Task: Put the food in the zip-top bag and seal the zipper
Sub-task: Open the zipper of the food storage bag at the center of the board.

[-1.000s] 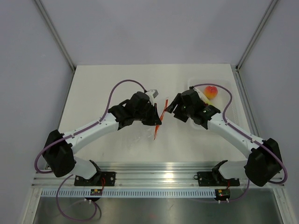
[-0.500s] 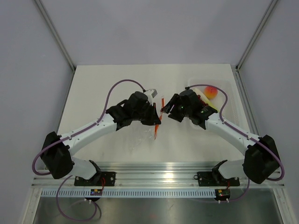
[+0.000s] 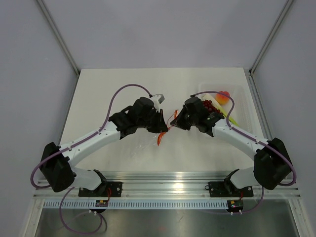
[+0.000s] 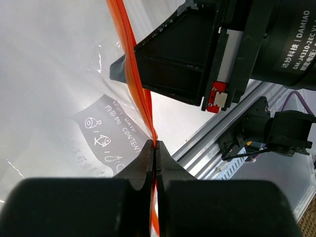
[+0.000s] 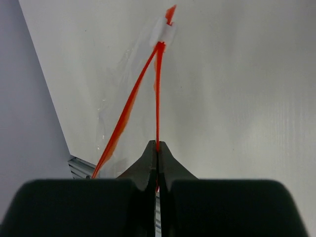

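Observation:
The clear zip-top bag [image 3: 149,143] hangs between my two grippers at mid-table. Its orange-red zipper [image 3: 160,138] is pinched from both sides. The left gripper [image 3: 166,127] is shut on the zipper [image 4: 140,94], both strips together. The right gripper [image 3: 173,123] is shut on one strip of the zipper [image 5: 158,98]; the other strip bows away to the left, so the mouth gapes a little. A white tab [image 5: 163,33] sits at the zipper's far end. The food lies to the right: dark red grapes [image 3: 208,104], a peach-like fruit [image 3: 223,98] and a pale-green stalk [image 3: 230,118].
The food sits in a rigid clear tray [image 3: 242,95] at the right rear of the white table [image 3: 113,94]. The right arm's wrist [image 4: 256,39] is close in front of the left wrist camera. An aluminium rail [image 3: 168,180] runs along the near edge.
The right gripper has moved slightly left at the bag's mouth and shut on one zipper strip. The grapes now show in the tray. The left gripper has kept its hold.

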